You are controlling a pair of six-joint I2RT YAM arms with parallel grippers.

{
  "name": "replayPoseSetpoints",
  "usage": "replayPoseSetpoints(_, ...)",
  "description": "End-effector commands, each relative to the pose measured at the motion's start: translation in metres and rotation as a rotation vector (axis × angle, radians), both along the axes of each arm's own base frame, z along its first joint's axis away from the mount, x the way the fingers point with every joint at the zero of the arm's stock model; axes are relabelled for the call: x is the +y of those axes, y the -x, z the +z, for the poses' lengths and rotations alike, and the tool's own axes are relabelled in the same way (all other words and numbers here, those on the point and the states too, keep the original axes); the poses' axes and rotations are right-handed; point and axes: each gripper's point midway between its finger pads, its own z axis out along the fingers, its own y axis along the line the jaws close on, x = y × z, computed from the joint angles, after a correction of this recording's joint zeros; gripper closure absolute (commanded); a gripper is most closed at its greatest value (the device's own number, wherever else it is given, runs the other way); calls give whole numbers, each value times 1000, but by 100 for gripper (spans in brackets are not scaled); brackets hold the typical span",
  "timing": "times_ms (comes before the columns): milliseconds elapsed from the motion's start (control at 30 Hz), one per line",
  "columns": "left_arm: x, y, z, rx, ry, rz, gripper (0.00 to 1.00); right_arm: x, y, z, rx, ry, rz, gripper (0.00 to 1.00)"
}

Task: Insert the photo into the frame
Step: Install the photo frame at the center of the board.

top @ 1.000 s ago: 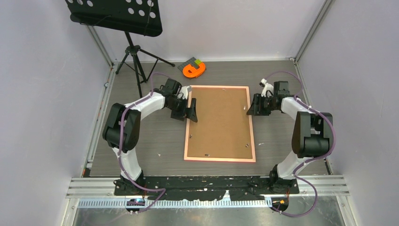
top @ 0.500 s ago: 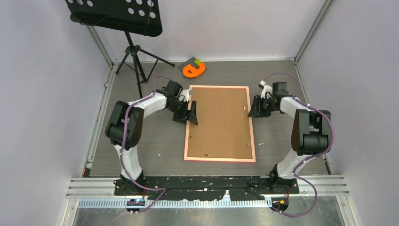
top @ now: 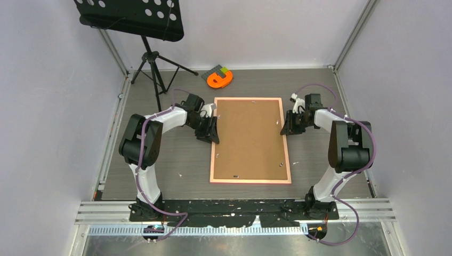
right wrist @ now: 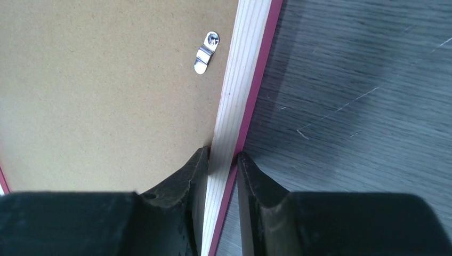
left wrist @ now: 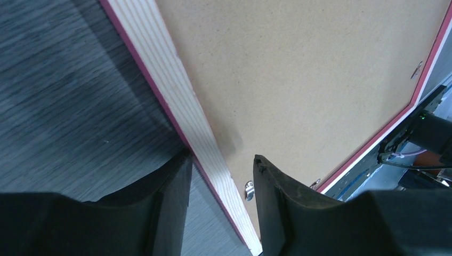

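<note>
Top view: the frame [top: 250,98] lies flat at the centre of the table [top: 160,165], back side up, with its long edges running 12 to 6 o'clock. A brown backing board [top: 249,138] fills the whole opening. The photo is not visible in any view.

Left gripper [top: 209,130]: it sits on the 9 o'clock rail, in the far half. The wrist view shows the gripper [left wrist: 221,181] astride the pale rail [left wrist: 176,90]. The outer finger [left wrist: 165,197] is against the outside edge. The inner finger stands off the rail over the board, so the jaws are parted and not clamped.

Right gripper [top: 288,125]: it sits on the 3 o'clock rail, roughly opposite. In its wrist view the gripper [right wrist: 223,165] is closed on the rail [right wrist: 242,69], with a finger against each side. A metal clip [right wrist: 206,52] lies on the board just inside that rail.

Room for moving: grey table surface shows along both long edges and between the 6 o'clock edge and the arm bases. At 12 o'clock an orange tape-like object [top: 220,79] lies near the far left corner, not touching it. A music stand [top: 154,69] stands at 11 o'clock, well apart.
</note>
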Motion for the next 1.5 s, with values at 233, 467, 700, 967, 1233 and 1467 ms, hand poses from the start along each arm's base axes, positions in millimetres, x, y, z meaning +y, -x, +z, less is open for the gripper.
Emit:
replayPoseSetpoints(233,8,25,1,69,-1,0,44,-4,7,8,-45,71,118,94)
replayPoseSetpoints(467,18,3,17,-28,-48,18,5,-10,17,12,-62,115,167,94)
replayPoseSetpoints(700,30,-47,34,-158,-198,-7,3,-6,19,18,-66,95,184,94)
replayPoseSetpoints(967,17,-82,34,-164,-232,9,12,-7,27,18,-67,112,231,94)
replayPoseSetpoints(1233,5,-86,26,-226,-305,-14,19,-9,37,16,-66,120,260,94)
replayPoseSetpoints(1467,-6,-87,24,-246,-330,-36,23,-8,40,16,-62,105,253,94)
